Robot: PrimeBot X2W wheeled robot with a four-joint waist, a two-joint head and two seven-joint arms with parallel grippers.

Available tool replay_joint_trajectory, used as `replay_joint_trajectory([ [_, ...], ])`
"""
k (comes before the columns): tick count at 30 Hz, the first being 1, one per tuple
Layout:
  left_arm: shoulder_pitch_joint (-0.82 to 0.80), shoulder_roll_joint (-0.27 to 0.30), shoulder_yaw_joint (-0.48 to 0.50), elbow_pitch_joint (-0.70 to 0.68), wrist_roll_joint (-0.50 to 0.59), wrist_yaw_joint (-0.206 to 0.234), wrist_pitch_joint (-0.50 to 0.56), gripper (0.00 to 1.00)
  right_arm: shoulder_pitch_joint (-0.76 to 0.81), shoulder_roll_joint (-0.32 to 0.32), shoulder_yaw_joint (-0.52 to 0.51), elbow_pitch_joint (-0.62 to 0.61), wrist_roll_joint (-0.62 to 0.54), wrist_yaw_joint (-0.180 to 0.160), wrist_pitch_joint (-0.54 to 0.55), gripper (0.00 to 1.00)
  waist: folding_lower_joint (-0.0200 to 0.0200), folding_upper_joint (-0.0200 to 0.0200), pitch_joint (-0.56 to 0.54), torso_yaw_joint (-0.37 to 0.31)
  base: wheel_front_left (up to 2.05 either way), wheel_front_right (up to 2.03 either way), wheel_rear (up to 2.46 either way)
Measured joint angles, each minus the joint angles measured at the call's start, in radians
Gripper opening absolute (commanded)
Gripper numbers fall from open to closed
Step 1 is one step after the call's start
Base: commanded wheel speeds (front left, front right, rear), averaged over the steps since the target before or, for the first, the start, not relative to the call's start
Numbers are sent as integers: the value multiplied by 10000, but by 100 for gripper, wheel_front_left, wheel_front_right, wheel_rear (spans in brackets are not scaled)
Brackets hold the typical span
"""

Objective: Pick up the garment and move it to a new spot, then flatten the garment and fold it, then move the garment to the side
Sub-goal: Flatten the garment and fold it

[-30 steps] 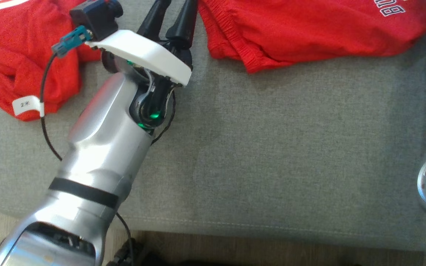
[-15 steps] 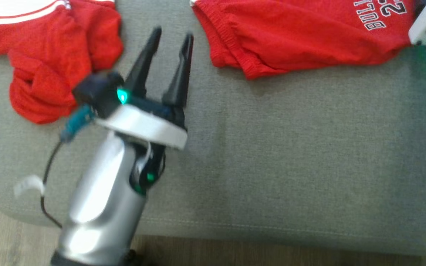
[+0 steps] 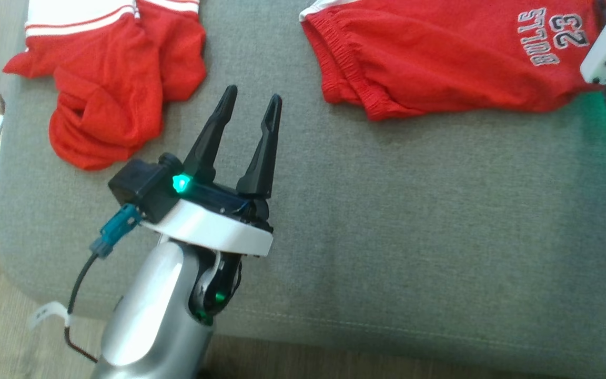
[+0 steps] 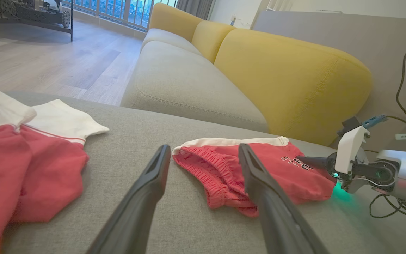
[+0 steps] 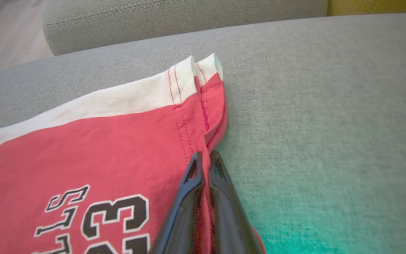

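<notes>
**Right gripper (image 5: 205,157) clamped on the red shorts (image 3: 440,63); left gripper (image 3: 253,99) spread**

Grey cushion (image 3: 413,237) spans most of the head view. The red shorts, printed "BULLS 23", lie spread along the upper right of the frame. A crumpled red-and-white jersey (image 3: 119,89) lies at upper left, well apart from them. At the far right, the right gripper has its fingers pressed together on the shorts' seamed edge, red cloth pinched between them. The left gripper, fingers apart and holding nothing, sits over bare cushion left of centre.
</notes>
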Motion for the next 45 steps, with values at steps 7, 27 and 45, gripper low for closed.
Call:
replay_joint_trajectory([
  [7,626,8,265,-186,119,104,0,100,569,-38,-128,-13,-174,0,-36,0,0,0,-539,-489,0,0,0],
  [27,1572,31,449,-408,192,73,0,100,608,571,163,-1168,-1058,0,-10,0,1,0,-1601,-1573,0,0,0],
  [45,1939,65,-111,-395,188,163,2,100,43,1521,3613,543,3227,0,-836,0,1,0,-2038,-451,0,0,0],
])
